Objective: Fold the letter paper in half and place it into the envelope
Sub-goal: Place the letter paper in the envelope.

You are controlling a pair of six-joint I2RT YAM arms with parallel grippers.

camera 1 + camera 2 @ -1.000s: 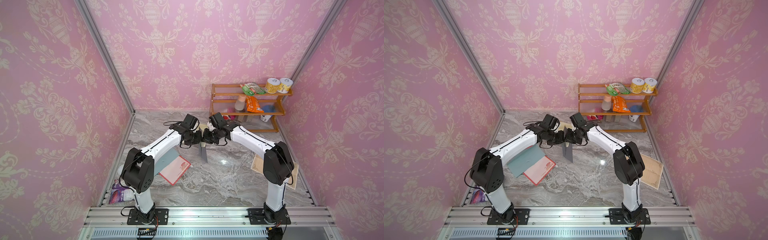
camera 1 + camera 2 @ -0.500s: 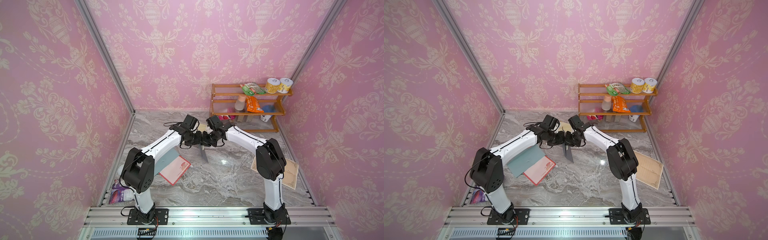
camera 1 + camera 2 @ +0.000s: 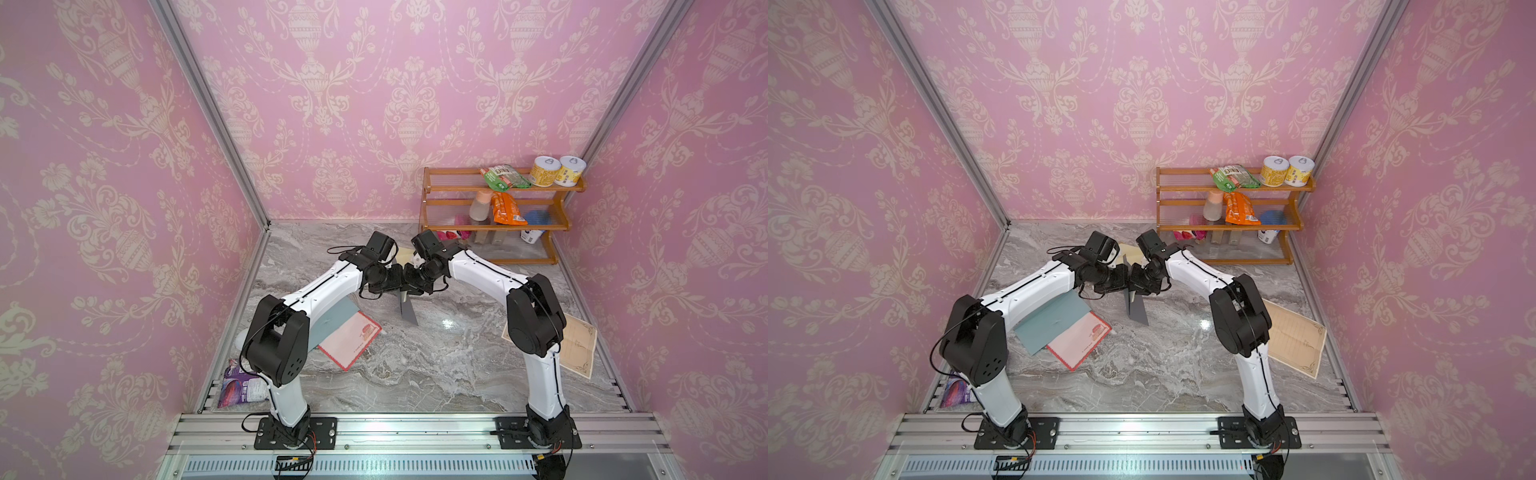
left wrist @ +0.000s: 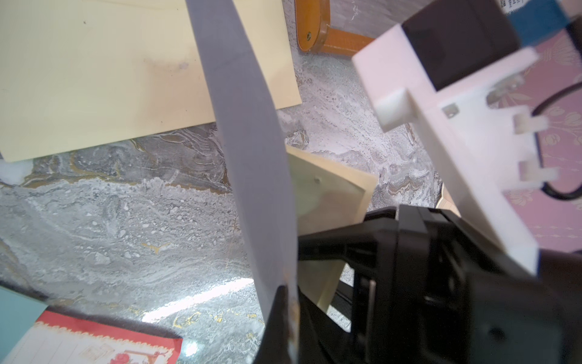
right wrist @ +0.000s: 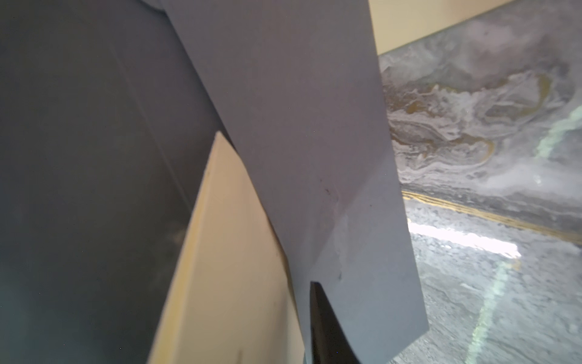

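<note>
A grey envelope (image 3: pixel 406 309) (image 3: pixel 1138 309) hangs upright above the middle of the marble table, its lower corner near the surface. My left gripper (image 3: pixel 398 286) (image 4: pixel 285 293) is shut on its upper edge. In the left wrist view the envelope (image 4: pixel 248 126) runs away from the jaws as a long grey strip. A cream folded letter paper (image 5: pixel 233 252) (image 4: pixel 327 195) sits between the envelope's grey walls (image 5: pixel 299 110). My right gripper (image 3: pixel 411 286) (image 3: pixel 1137 289) faces the left one at the envelope's mouth. Its black fingers (image 4: pixel 333 241) stand slightly apart, with cream paper showing in the gap.
A large cream sheet (image 4: pixel 126 63) lies flat behind the grippers. A teal sheet (image 3: pixel 332 320) and a red-bordered card (image 3: pixel 353 338) lie under the left arm. An ornate beige paper (image 3: pixel 577 345) lies at the right, a wooden shelf (image 3: pixel 498 226) stands at the back right, and a purple packet (image 3: pixel 241 386) lies at the front left.
The right gripper has moved lower, and its jaws have parted a little. The left gripper and the grey envelope have stayed put.
</note>
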